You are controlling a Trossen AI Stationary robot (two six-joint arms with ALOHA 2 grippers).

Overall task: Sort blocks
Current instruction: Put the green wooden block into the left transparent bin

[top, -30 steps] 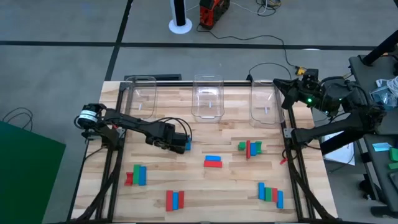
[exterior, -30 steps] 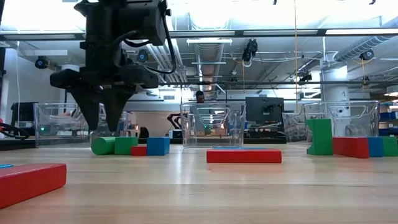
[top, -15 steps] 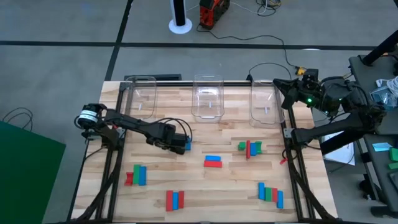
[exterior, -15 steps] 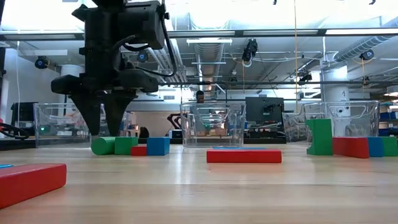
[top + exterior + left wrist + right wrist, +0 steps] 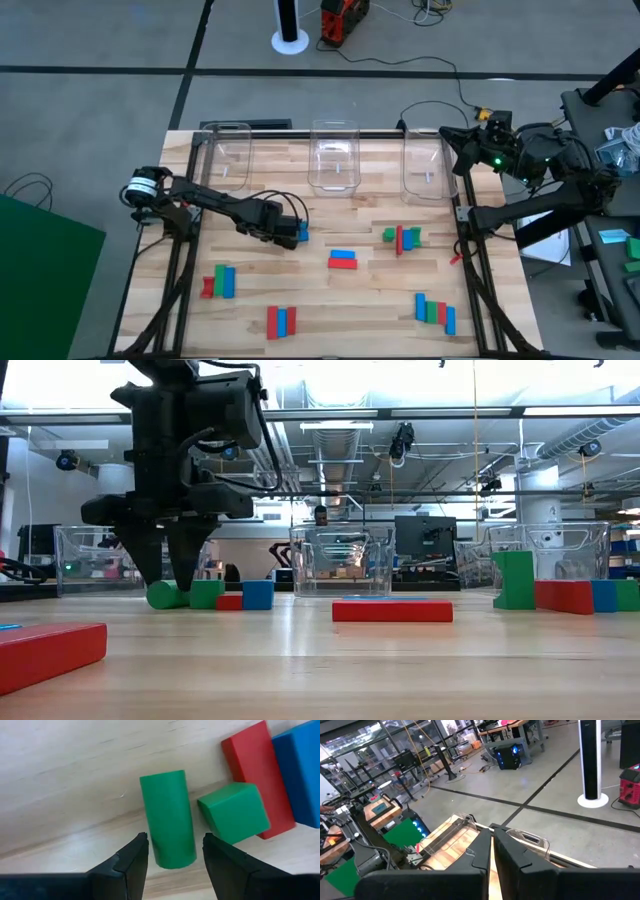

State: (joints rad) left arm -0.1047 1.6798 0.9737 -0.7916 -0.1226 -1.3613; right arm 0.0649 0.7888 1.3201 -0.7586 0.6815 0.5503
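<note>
High view: left gripper (image 5: pixel 291 232) sits over the block cluster left of table centre; right gripper (image 5: pixel 447 138) parked by the far-right bin (image 5: pixel 426 165), well apart, so left arm is much nearer.

Low view: left gripper tips hang just above the green cylinder (image 5: pixel 165 596), which lies on the table beside green cube (image 5: pixel 207 594).

Left wrist view: fingers (image 5: pixel 131 862) apart, straddling the cylinder's near end; its long axis runs fwd along the gap, so the jaws close across its width.

Right wrist view: fingers (image 5: pixel 515 854) together, empty.
</note>
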